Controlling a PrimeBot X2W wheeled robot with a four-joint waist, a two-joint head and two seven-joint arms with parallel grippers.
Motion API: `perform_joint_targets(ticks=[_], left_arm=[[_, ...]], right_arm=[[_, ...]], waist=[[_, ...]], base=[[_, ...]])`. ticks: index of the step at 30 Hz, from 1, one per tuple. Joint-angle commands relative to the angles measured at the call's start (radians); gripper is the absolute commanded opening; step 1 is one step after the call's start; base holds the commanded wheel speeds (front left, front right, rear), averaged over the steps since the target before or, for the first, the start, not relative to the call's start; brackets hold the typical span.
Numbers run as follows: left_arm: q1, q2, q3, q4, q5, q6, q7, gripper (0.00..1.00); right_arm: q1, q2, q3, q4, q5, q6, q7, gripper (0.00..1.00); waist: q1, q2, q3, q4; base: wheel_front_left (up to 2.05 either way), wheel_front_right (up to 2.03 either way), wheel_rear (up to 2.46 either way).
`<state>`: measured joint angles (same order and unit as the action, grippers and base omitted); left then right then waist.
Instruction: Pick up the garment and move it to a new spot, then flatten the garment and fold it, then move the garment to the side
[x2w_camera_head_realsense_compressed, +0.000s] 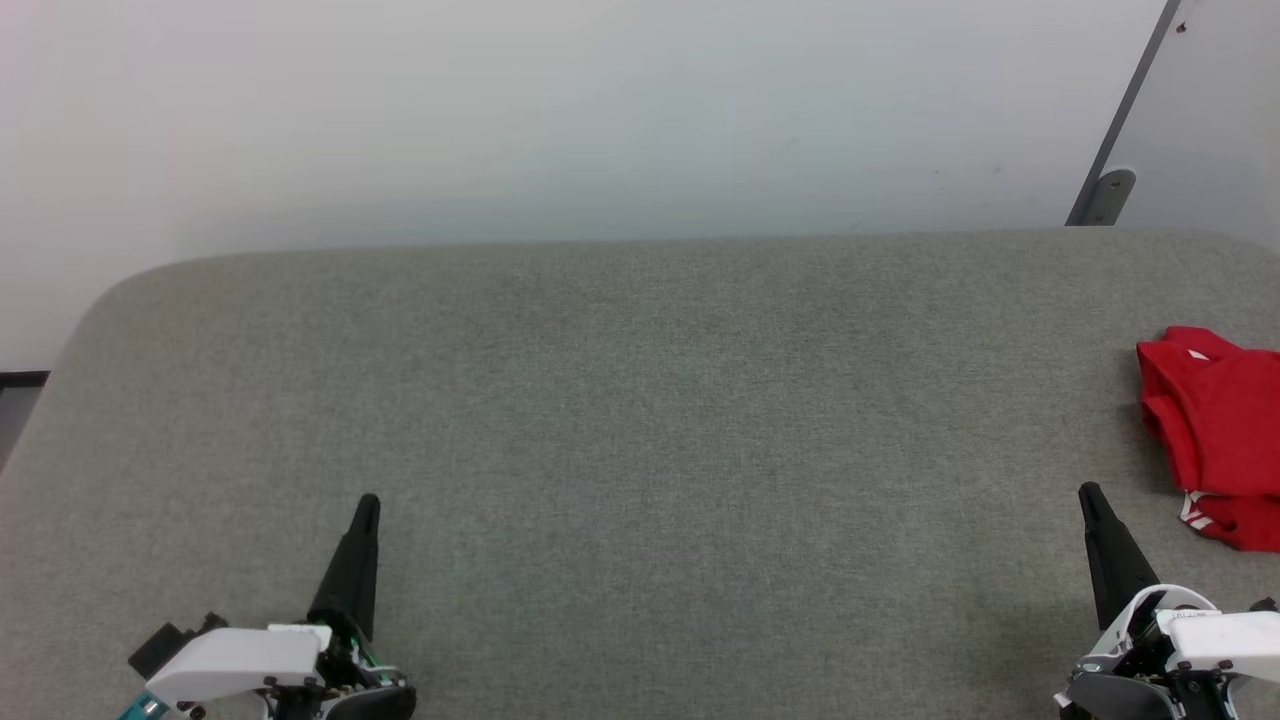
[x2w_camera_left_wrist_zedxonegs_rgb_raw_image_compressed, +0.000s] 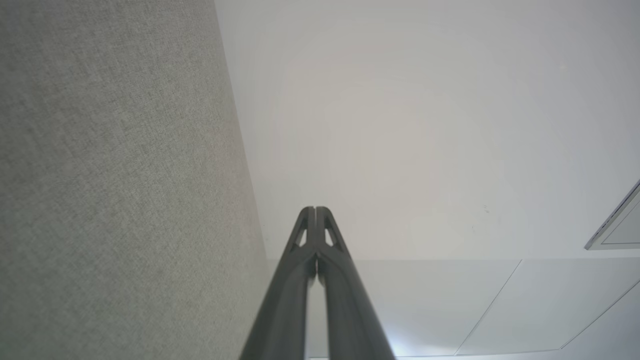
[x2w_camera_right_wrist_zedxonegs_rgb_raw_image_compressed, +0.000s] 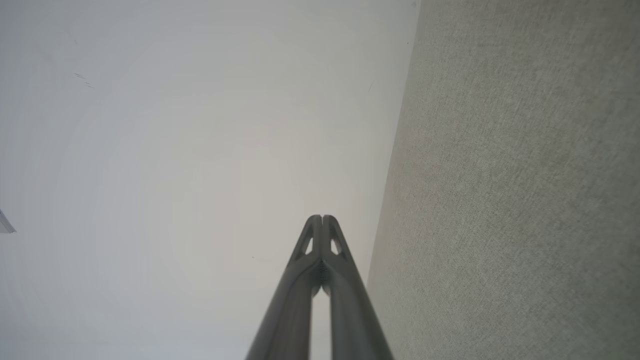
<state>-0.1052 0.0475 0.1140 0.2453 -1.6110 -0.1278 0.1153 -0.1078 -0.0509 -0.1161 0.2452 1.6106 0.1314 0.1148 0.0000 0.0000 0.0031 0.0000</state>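
The garment (x2w_camera_head_realsense_compressed: 1215, 435) is a red bundle with a bit of red-white striped trim, lying folded at the far right edge of the grey felt table (x2w_camera_head_realsense_compressed: 640, 420), partly cut off by the head view's border. My left gripper (x2w_camera_head_realsense_compressed: 367, 502) rests at the lower left, shut and holding nothing. My right gripper (x2w_camera_head_realsense_compressed: 1088, 492) sits at the lower right, shut and empty, a short way left of and below the garment. In the left wrist view the fingertips (x2w_camera_left_wrist_zedxonegs_rgb_raw_image_compressed: 315, 210) press together; the right wrist view shows its fingertips (x2w_camera_right_wrist_zedxonegs_rgb_raw_image_compressed: 322, 218) closed the same way.
A pale wall (x2w_camera_head_realsense_compressed: 600, 110) stands behind the table's rounded far edge. A grey slanted bar with a bracket (x2w_camera_head_realsense_compressed: 1105, 195) stands at the back right. A dark strip of floor (x2w_camera_head_realsense_compressed: 20, 395) shows past the table's left edge.
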Motion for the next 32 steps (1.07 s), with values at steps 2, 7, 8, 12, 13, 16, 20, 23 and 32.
perform_joint_targets(ticks=[2, 7, 8, 12, 13, 16, 20, 23, 32], left_arm=[[-0.01, 0.001, 0.002, 0.001, -0.003, -0.005, 0.002, 0.0], [-0.01, 0.001, 0.002, 0.001, -0.003, -0.005, 0.002, 0.0], [-0.01, 0.001, 0.002, 0.001, -0.003, -0.005, 0.002, 0.0], [-0.01, 0.001, 0.002, 0.001, -0.003, -0.005, 0.002, 0.0], [-0.01, 0.001, 0.002, 0.001, -0.003, -0.005, 0.002, 0.0], [-0.01, 0.001, 0.001, 0.001, -0.003, -0.005, 0.002, 0.0], [-0.01, 0.001, 0.001, 0.001, -0.003, -0.005, 0.002, 0.0], [-0.01, 0.001, 0.001, 0.001, -0.003, -0.005, 0.002, 0.0], [-0.01, 0.001, 0.001, 0.001, -0.003, -0.005, 0.002, 0.0]], right_arm=[[-0.002, 0.003, 0.001, -0.002, 0.004, -0.001, 0.002, 0.0], [-0.002, 0.003, 0.001, -0.002, 0.004, -0.001, 0.002, 0.0], [-0.002, 0.003, 0.001, -0.002, 0.004, -0.001, 0.002, 0.0], [-0.002, 0.003, 0.001, -0.002, 0.004, -0.001, 0.002, 0.0], [-0.002, 0.003, 0.001, -0.002, 0.004, -0.001, 0.002, 0.0], [-0.002, 0.003, 0.001, -0.002, 0.004, -0.001, 0.002, 0.0], [-0.002, 0.003, 0.001, -0.002, 0.004, -0.001, 0.002, 0.0], [-0.002, 0.003, 0.001, -0.002, 0.004, -0.001, 0.002, 0.0], [-0.002, 0.003, 0.001, -0.002, 0.004, -0.001, 0.002, 0.0]], waist=[[0.0, 0.0, 0.0, 0.0], [0.0, 0.0, 0.0, 0.0], [0.0, 0.0, 0.0, 0.0], [0.0, 0.0, 0.0, 0.0], [0.0, 0.0, 0.0, 0.0], [0.0, 0.0, 0.0, 0.0], [0.0, 0.0, 0.0, 0.0], [0.0, 0.0, 0.0, 0.0], [0.0, 0.0, 0.0, 0.0]], base=[[0.0, 0.0, 0.0], [0.0, 0.0, 0.0], [0.0, 0.0, 0.0], [0.0, 0.0, 0.0], [0.0, 0.0, 0.0], [0.0, 0.0, 0.0], [0.0, 0.0, 0.0], [0.0, 0.0, 0.0], [0.0, 0.0, 0.0]])
